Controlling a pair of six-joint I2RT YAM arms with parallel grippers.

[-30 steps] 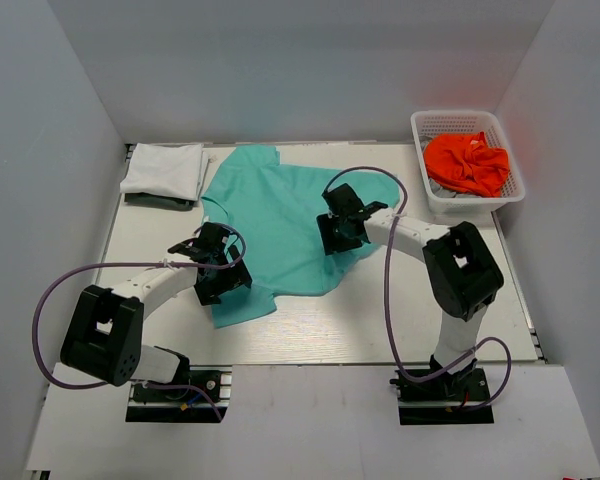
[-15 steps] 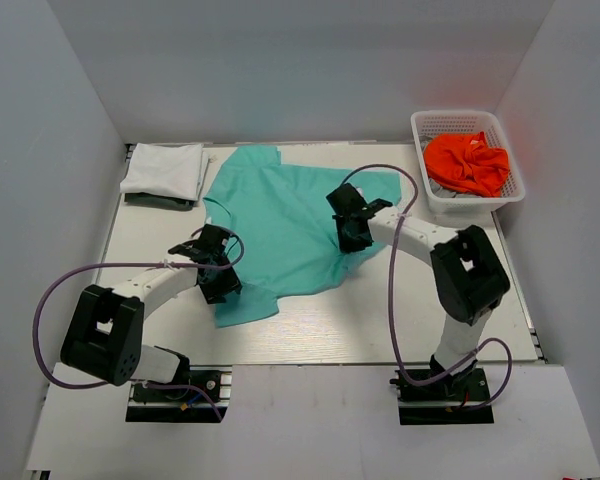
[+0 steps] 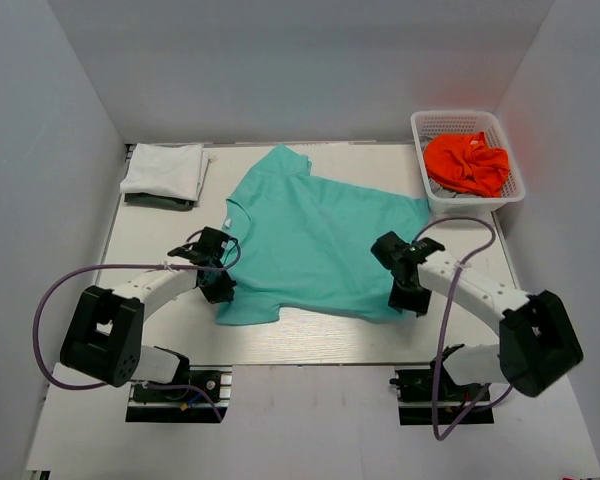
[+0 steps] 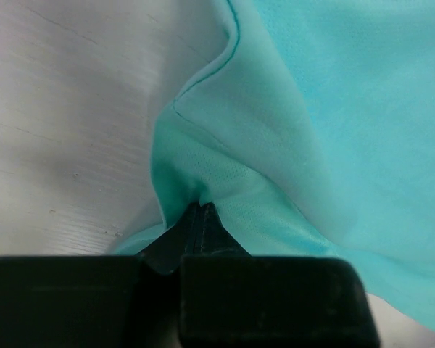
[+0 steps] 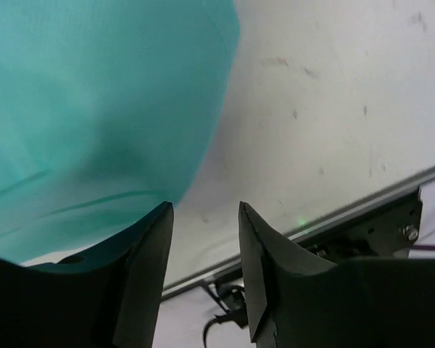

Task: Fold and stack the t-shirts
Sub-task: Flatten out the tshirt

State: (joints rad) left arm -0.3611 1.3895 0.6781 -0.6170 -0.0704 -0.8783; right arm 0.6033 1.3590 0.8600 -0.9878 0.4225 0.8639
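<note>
The teal t-shirt (image 3: 325,240) lies spread flat across the middle of the table. My left gripper (image 3: 220,288) is shut on a pinch of its left edge, where the cloth (image 4: 225,181) bunches up at the closed fingertips (image 4: 203,210). My right gripper (image 3: 408,298) stands open at the shirt's near right corner, with only bare table between its fingers (image 5: 205,210) and the teal hem (image 5: 94,94) just to their left. A folded white t-shirt (image 3: 165,168) rests on a dark one (image 3: 158,201) at the back left. The orange t-shirt (image 3: 467,162) is crumpled in the basket.
A white mesh basket (image 3: 421,130) stands at the back right. The table's near edge, with its metal rail (image 5: 333,217), runs just beyond my right fingers. Grey walls close in the left, back and right sides.
My right gripper dragged the folded-over side of the teal shirt toward the near right, spreading it flat, then let go and opened. My left gripper shut on the shirt's left edge.
</note>
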